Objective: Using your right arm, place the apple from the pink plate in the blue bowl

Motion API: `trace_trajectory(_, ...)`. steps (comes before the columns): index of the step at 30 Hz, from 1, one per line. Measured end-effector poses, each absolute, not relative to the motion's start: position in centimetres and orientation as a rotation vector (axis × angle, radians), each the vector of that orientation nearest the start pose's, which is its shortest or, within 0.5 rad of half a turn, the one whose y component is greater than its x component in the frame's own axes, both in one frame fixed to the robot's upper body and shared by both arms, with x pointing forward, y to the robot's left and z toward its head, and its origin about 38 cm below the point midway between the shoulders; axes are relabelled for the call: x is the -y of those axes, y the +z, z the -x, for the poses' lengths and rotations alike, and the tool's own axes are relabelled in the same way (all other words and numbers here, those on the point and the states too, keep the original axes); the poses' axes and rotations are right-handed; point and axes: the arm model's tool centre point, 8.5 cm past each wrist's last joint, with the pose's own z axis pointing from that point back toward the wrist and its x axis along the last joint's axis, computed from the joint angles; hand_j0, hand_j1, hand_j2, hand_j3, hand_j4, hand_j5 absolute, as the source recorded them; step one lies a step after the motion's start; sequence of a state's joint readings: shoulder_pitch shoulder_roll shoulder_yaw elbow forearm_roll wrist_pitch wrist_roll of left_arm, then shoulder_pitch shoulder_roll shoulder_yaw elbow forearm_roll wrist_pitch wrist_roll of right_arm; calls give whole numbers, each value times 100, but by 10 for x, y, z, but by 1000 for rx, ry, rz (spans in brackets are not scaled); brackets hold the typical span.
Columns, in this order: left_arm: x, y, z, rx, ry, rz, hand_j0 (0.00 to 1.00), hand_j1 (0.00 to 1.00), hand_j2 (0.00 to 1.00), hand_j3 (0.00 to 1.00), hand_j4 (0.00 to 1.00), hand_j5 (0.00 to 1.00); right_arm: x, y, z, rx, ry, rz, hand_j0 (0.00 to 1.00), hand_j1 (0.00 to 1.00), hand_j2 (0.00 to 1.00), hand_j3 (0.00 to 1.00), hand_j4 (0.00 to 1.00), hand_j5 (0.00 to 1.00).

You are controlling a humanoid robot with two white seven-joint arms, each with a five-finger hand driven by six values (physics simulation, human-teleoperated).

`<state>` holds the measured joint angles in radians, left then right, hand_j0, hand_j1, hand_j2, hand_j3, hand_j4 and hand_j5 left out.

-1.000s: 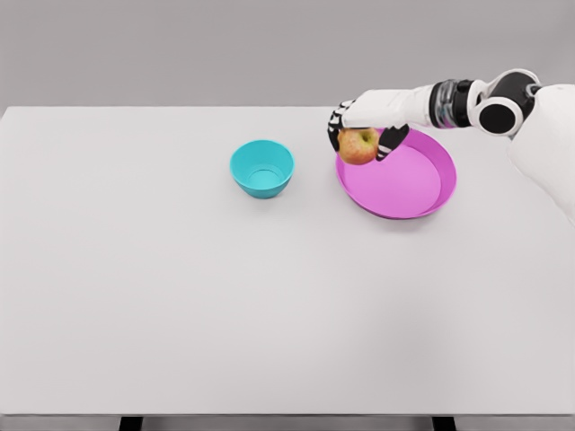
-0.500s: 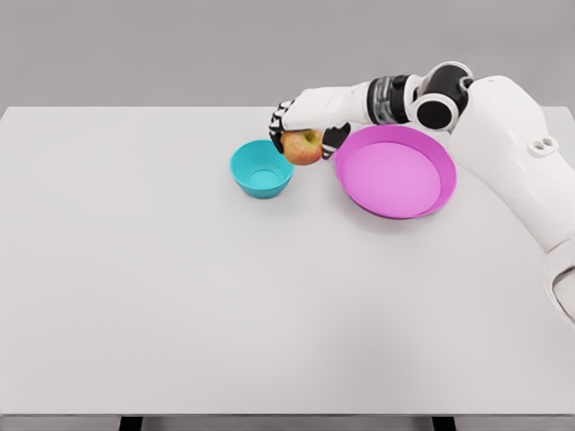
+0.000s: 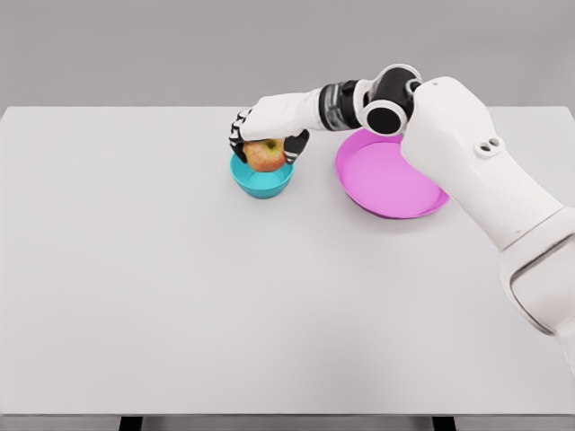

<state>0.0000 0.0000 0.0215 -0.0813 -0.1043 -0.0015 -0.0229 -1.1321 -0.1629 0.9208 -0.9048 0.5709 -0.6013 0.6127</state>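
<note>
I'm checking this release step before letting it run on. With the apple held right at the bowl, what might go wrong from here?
1. The apple looks large against the small blue bowl; dropped off-centre, it could hit the rim and roll onto the table.
2. The right hand wraps the apple closely, with fingers beside the bowl's rim; opening or withdrawing may nudge or tip the light bowl.

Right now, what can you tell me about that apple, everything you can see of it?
The apple is round, yellow-green with a red blush and a dark dimple on top. It sits upright in the right hand, whose dark-tipped fingers curl around its sides from above. It is held over the blue bowl, its lower part hiding the rim's far side; whether it touches the bowl is unclear.
</note>
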Motion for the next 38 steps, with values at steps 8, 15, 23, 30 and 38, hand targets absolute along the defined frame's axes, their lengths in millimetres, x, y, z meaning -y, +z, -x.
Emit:
trace_trajectory(8, -270, -263, -29, 78, -87, -69, 100, 100, 100, 100, 100, 100, 54, 242, -530, -1761, -3021, -406, 100, 100, 100, 100, 100, 100)
trace_trajectory(15, -270, -263, -29, 78, -87, -69, 100, 100, 100, 100, 100, 100, 79, 265, -530, -1855, -2939, -455, 100, 100, 100, 100, 100, 100)
trace_trajectory(23, -270, -263, -29, 78, -87, -69, 100, 100, 100, 100, 100, 100, 242, 218, -491, -2297, -2927, -567, 100, 100, 100, 100, 100, 100)
trace_trajectory(30, -270, -263, -29, 78, -87, -69, 100, 100, 100, 100, 100, 100, 337, 244, -457, -2738, -2615, -904, 100, 100, 100, 100, 100, 100)
trace_trajectory(38, -270, -263, -29, 79, -87, -69, 100, 100, 100, 100, 100, 100, 349, 228, -445, -2780, -2629, -920, 100, 100, 100, 100, 100, 100)
